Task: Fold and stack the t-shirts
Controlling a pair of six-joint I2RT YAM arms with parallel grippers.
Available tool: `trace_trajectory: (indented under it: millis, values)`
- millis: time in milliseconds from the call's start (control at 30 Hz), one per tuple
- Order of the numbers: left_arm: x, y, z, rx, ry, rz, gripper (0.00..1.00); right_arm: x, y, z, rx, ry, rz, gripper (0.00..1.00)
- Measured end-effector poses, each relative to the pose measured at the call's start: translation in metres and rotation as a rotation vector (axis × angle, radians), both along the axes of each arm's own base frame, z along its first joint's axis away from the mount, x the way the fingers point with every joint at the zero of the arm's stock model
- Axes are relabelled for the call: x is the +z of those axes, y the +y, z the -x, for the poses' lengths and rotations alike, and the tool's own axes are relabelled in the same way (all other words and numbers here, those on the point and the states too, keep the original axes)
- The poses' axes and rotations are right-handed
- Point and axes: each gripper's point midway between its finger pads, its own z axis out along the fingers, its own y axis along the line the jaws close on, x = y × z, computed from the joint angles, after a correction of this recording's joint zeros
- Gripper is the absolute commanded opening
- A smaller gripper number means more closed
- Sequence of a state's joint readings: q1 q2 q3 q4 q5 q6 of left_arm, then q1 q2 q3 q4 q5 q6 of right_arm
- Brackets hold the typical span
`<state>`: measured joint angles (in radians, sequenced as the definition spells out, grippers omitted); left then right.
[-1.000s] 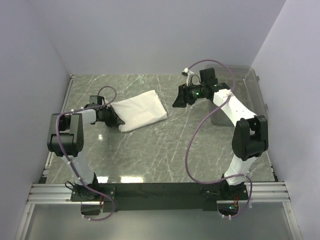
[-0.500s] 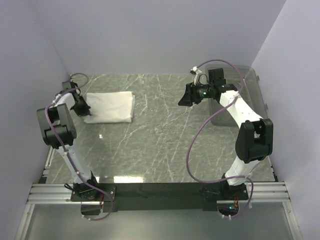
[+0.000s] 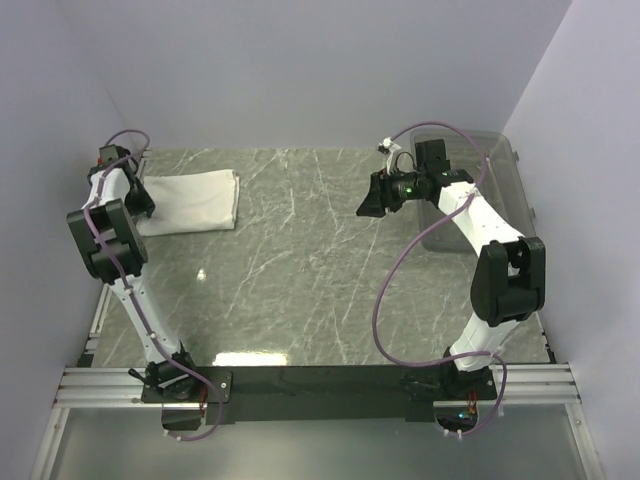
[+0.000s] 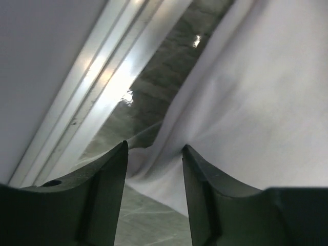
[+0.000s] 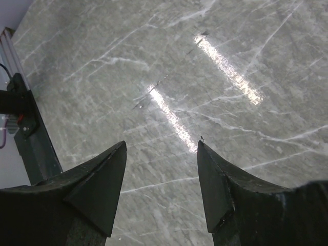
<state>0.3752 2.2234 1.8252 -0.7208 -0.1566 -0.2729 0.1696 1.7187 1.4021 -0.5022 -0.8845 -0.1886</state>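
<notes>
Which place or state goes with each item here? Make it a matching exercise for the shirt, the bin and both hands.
Column one: 1 t-shirt; 2 bin; 3 left hand; 4 right hand.
Column two: A open above the bare marble table; B far right edge; C folded, far-left corner; D open, cloth edge between its jaws.
Pairs: 1-C; 2-B; 3-D; 4-A.

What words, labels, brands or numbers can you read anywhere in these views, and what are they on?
None can be read. The folded t-shirt shows only plain white cloth, with no print facing up. The grey bin and the marble table carry no visible lettering.
</notes>
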Motion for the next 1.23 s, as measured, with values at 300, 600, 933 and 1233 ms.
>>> trace_trajectory:
  millis: [300,600,933,1233]
  values:
    - [0.123,-0.025,0.046,-0.023,-0.267,-0.057,0.68,-0.015,-0.021,0.003,-0.023,-0.052,0.149,0.66]
    - [0.27,-0.106,0.164,-0.114,-0.856,-0.121,1.0,0.021,-0.088,0.005,-0.334,-0.265,0.414,0.77]
    - [0.206,-0.186,0.175,-0.342,-0.786,0.23,1.0,0.061,-0.193,0.022,-1.007,-0.394,0.513,1.0]
    - [0.212,-0.203,0.183,-0.401,-0.797,0.252,1.0,0.057,-0.208,0.04,-1.119,-0.384,0.504,1.0]
